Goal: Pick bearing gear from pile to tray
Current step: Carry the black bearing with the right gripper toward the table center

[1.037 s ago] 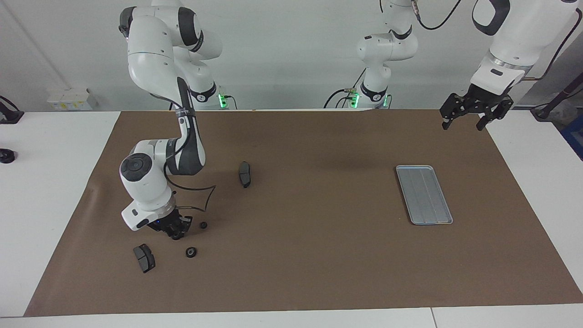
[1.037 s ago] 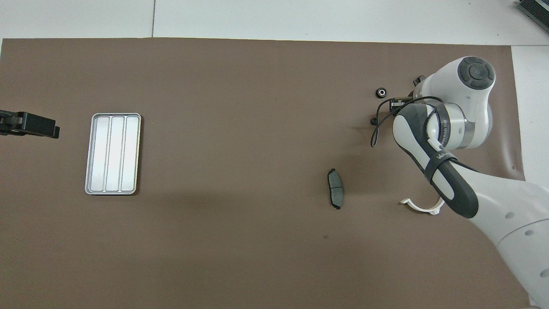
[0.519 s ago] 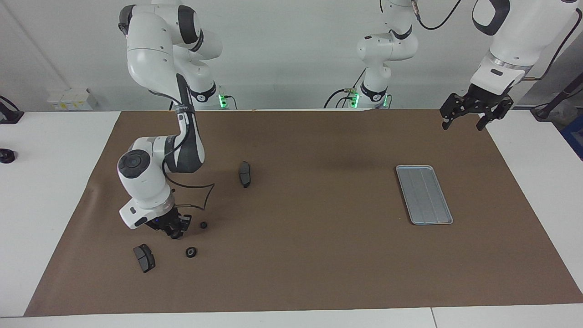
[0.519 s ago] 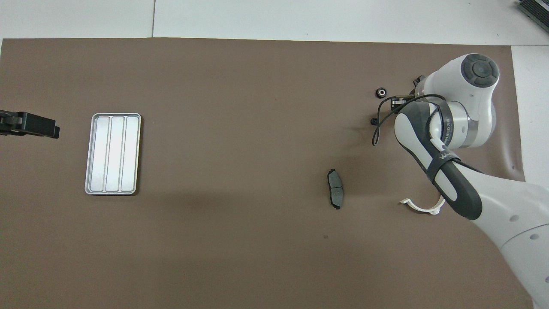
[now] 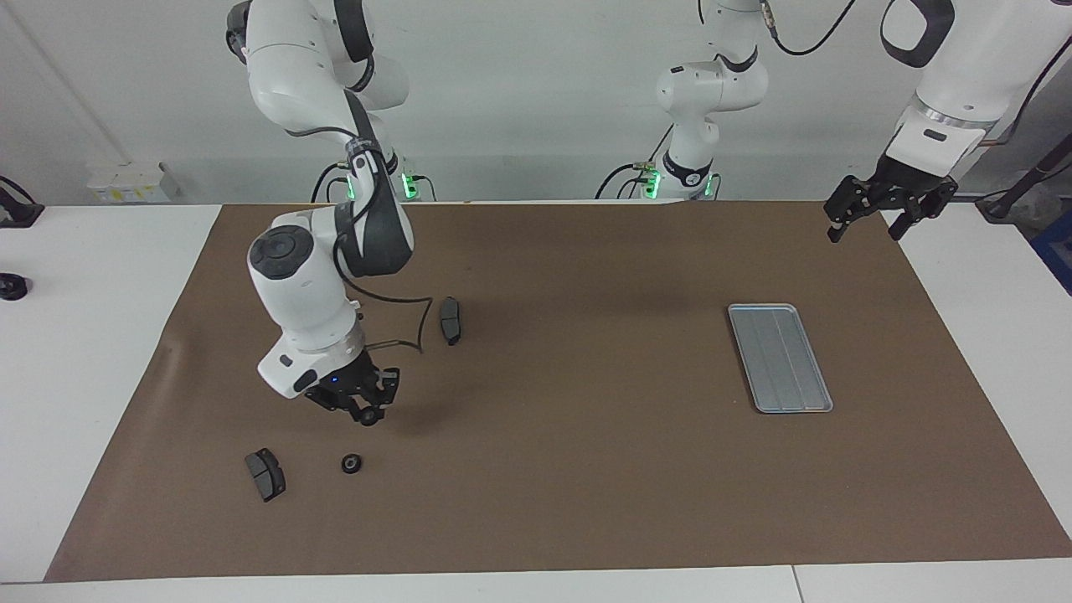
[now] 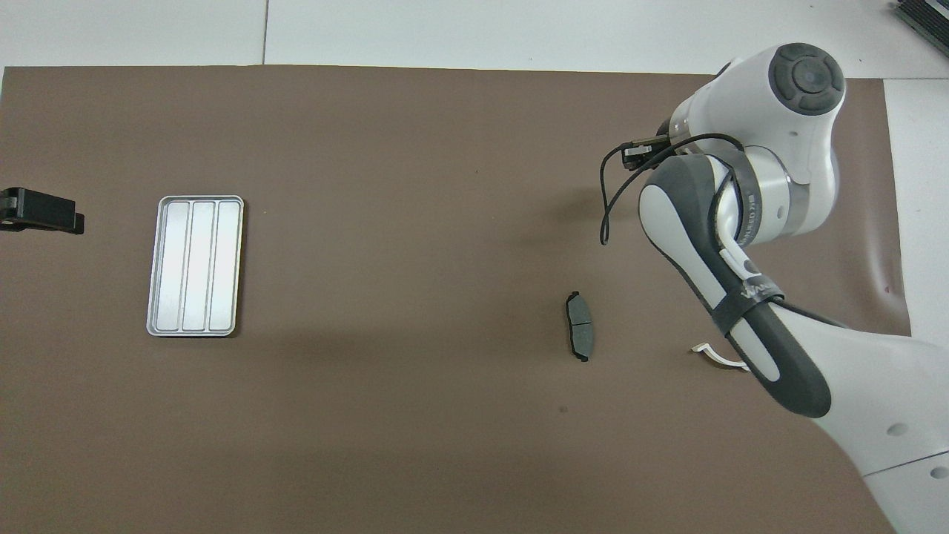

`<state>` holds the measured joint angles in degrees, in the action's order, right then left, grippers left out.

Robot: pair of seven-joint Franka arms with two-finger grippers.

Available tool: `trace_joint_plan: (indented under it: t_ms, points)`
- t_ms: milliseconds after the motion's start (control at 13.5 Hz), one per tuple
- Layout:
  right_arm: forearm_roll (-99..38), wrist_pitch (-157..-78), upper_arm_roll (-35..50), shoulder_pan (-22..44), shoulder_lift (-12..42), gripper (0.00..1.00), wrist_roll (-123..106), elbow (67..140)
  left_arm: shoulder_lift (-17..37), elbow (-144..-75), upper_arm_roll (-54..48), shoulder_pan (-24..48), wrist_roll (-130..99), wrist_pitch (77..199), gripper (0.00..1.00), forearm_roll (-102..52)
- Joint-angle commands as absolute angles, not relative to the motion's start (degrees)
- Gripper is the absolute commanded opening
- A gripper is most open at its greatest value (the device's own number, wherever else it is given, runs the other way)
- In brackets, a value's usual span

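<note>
My right gripper (image 5: 366,412) (image 6: 639,152) hangs a little above the mat over the pile, shut on a small black round bearing gear (image 5: 367,416) at its fingertips. On the mat a black ring (image 5: 352,463) and a dark grey pad (image 5: 265,474) lie farther from the robots. Another pad (image 5: 450,320) (image 6: 580,326) lies nearer to them. A white half-ring bracket (image 6: 713,354) peeks out from under the right arm. The silver ridged tray (image 5: 779,358) (image 6: 194,265) lies toward the left arm's end with nothing in it. Up in the air past the tray, over the mat's edge, waits my open left gripper (image 5: 886,219) (image 6: 41,211).
A brown mat (image 5: 586,469) covers the white table. In the overhead view the right arm hides the ring and the farther pad. A black cable (image 5: 402,322) loops from the right wrist.
The right gripper has risen off the mat and swung toward the table's middle, staying shut. The left gripper has drifted slightly outward.
</note>
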<state>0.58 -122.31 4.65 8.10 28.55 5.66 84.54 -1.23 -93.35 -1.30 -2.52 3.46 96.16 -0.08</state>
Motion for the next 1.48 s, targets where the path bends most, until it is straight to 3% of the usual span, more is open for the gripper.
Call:
trace_joint_plan:
  t_ms: [0, 370, 1037, 1333, 1407]
  points:
    - [1.23, -121.38, 4.92, 13.00, 29.62, 0.00, 10.27, 82.36, -4.48, -98.96, -1.85, -3.52, 2.72, 100.36, 1.00, -0.70]
    - [1.05, -124.27, 5.01, 22.48, 30.41, 0.00, 15.28, 81.30, -4.31, -99.93, -1.93, -2.46, -1.47, 102.21, 1.00, -0.70]
    - [5.10, -138.33, 4.83, 35.93, 40.51, 0.00, 28.98, 76.99, -2.64, -102.90, -2.37, -0.71, -12.54, 107.57, 1.00, -0.70]
    - [5.62, -138.78, 4.83, 40.51, 40.08, 0.00, 34.88, 77.25, -2.46, -103.80, -2.46, -0.44, -15.64, 109.25, 1.00, -0.70]
    - [5.89, -138.78, 4.83, 40.52, 39.90, 0.13, 34.98, 77.60, -2.55, -104.15, -2.46, -0.35, -15.64, 109.25, 1.00, -0.70]
